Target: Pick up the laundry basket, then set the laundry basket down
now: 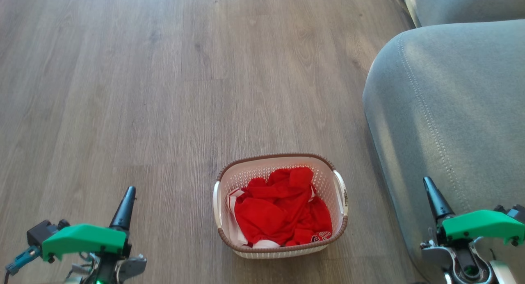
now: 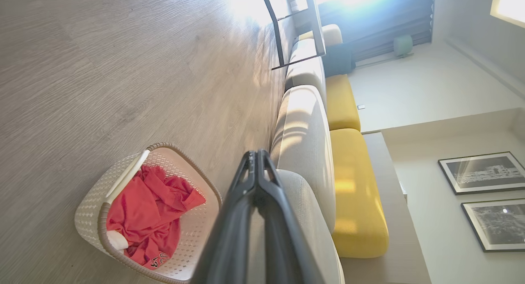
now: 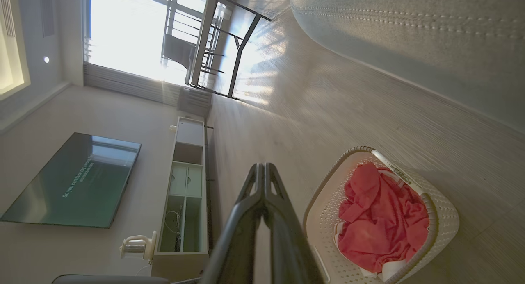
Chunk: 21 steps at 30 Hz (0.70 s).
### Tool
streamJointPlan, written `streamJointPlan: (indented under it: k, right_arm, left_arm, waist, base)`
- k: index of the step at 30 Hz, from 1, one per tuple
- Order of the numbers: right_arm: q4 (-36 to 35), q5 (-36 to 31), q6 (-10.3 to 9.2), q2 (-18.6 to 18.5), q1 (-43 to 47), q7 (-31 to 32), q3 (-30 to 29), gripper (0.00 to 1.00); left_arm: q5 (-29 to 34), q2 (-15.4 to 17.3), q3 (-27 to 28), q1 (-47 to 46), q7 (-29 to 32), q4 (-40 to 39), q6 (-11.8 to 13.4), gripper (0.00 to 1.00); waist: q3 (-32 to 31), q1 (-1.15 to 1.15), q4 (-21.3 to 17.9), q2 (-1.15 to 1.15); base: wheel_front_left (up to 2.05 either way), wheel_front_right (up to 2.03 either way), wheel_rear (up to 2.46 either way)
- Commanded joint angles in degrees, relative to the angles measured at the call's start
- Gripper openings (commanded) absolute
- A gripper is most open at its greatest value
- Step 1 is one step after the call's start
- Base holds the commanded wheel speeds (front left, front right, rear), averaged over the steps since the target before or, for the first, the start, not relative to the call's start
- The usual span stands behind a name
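Observation:
The laundry basket [image 1: 280, 251] sits on the wood floor low in the middle of the head view, cream-white and perforated, with a brown rim and white side handles. Red clothes [image 1: 283, 212] lie in it. My left gripper [image 1: 128, 194] is at the lower left, well to the left of the basket, shut and holding nothing. My right gripper [image 1: 427, 182] is at the lower right, over the sofa's edge, also shut and holding nothing. The left wrist view has the basket [image 2: 88, 214] at the lower left of the closed fingertips [image 2: 256, 153]. The right wrist view has the basket [image 3: 445, 218] right of the fingertips [image 3: 262, 166].
A grey sofa [image 1: 451, 112] fills the right side, close beside the basket. Bare wood floor [image 1: 143, 91] stretches ahead and to the left. Yellow back cushions [image 2: 352, 194], a black-framed table [image 2: 295, 26], a TV [image 3: 74, 181] and a low cabinet [image 3: 184, 194] stand further off.

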Motion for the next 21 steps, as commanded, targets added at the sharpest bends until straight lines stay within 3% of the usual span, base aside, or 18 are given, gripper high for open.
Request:
streamJointPlan:
  k: [1, 21]
  right_arm:
    - [-1.59, 1.41, -0.07, -1.01, -3.13, 0.39, 0.64, 0.00]
    - [0.17, 14.83, -0.13, -1.01, -4.04, 2.25, -0.59, 0.00]
  left_arm:
    - [-1.27, 0.03, 2.35, -3.82, 0.38, -1.25, -0.54, 0.00]
    - [-12.68, -1.82, 6.42, -6.17, 2.46, 2.04, -4.39, 0.00]
  waist:
    - [-0.02, 0.00, 0.01, 0.00]
    - [-0.50, 0.00, 0.29, 0.00]
  base:
    - [0.00, 0.00, 0.00]
    - [0.00, 0.00, 0.00]
